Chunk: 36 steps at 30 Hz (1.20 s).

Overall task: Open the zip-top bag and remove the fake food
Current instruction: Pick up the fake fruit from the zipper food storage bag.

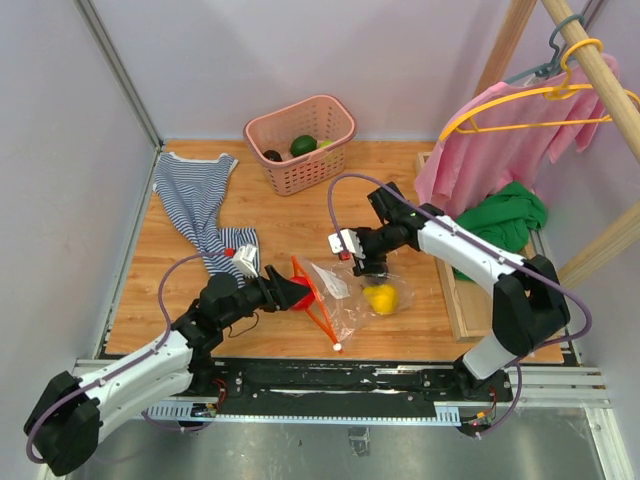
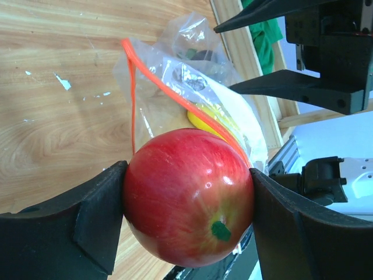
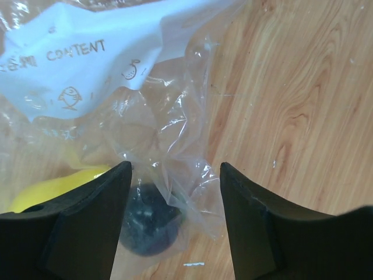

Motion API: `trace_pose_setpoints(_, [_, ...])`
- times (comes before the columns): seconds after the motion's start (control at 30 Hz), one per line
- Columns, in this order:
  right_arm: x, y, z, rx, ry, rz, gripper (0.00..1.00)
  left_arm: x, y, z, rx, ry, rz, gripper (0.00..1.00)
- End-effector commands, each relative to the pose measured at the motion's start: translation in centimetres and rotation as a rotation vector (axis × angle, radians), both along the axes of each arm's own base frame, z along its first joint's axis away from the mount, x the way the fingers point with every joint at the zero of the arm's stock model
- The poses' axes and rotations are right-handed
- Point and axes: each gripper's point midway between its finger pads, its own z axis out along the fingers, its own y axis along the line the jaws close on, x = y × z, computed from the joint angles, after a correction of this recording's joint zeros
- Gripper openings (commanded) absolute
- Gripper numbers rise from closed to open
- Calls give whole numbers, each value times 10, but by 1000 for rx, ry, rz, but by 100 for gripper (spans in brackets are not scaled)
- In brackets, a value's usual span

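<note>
Left gripper [image 1: 290,293] clamps one red plastic apple [image 2: 189,198]. Right gripper [image 3: 175,195], jaws apart, sits over one clear zip-top bag [image 1: 340,285] holding one yellow fruit [image 1: 381,297], one dark piece [image 3: 145,224].

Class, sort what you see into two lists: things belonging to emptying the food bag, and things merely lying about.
Job: zip-top bag, red apple in left hand, yellow fruit, dark fruit, green fruit in pink basket.
Lying about: striped top, pink shirt, green cloth.

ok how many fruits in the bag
2: a yellow one and a dark one; the apple is at the bag's mouth in the left gripper; folds could hide more.
</note>
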Motion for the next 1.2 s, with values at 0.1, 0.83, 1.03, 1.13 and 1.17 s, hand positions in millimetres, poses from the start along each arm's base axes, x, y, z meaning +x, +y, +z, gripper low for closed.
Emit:
trace_pose_setpoints(0.1, [-19, 2, 45, 112, 25, 40, 66, 5, 2, 44, -75, -66, 29, 34])
trace_pose_setpoints(0.83, [-57, 18, 146, 362, 119, 43, 90, -4, -14, 139, -317, -202, -61, 33])
trace_pose_setpoints(1.03, [-62, 24, 175, 408, 189, 18, 96, -8, -17, 170, -476, -247, -91, 33])
trace_pose_setpoints(1.13, [-63, 25, 190, 422, 203, 2, 96, -9, -18, 182, -559, -256, -108, 33])
trace_pose_setpoints(1.17, [-63, 26, 196, 430, 205, -4, 96, -10, -19, 184, -580, -254, -112, 33])
